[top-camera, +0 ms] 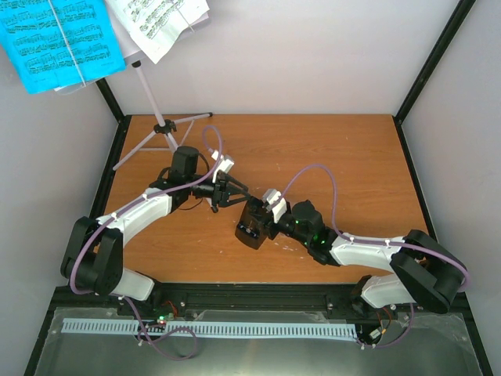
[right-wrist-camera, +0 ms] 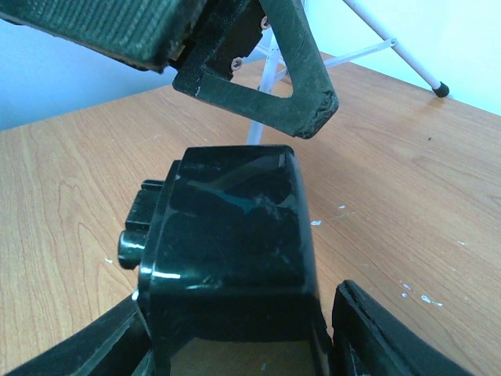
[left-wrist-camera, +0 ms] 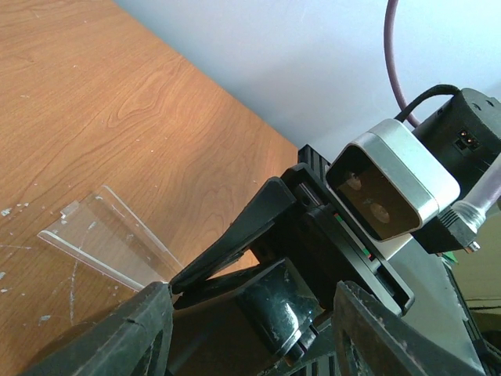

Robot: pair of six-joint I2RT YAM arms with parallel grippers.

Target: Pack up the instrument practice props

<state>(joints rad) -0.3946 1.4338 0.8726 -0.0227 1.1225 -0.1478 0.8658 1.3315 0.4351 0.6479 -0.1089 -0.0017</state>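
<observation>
The black pyramid metronome point(top-camera: 250, 231) is off its base, held between the fingers of my right gripper point(top-camera: 262, 219) near the table's middle. In the right wrist view it point(right-wrist-camera: 227, 235) fills the space between the jaws of that gripper point(right-wrist-camera: 235, 337). My left gripper point(top-camera: 233, 193) is open and empty, just beyond the metronome's narrow end point(left-wrist-camera: 301, 309). The clear cover point(left-wrist-camera: 102, 243) lies flat on the table by itself. The silver tripod music stand point(top-camera: 160, 129) stands at the back left, carrying blue sheets point(top-camera: 59, 39) and white sheets point(top-camera: 156, 23).
The wooden table point(top-camera: 344, 157) is enclosed by white walls and black frame posts point(top-camera: 434, 59). The tripod's legs point(right-wrist-camera: 376, 31) spread over the back left corner. A metal tray with a white slotted rail point(top-camera: 211, 329) runs along the near edge.
</observation>
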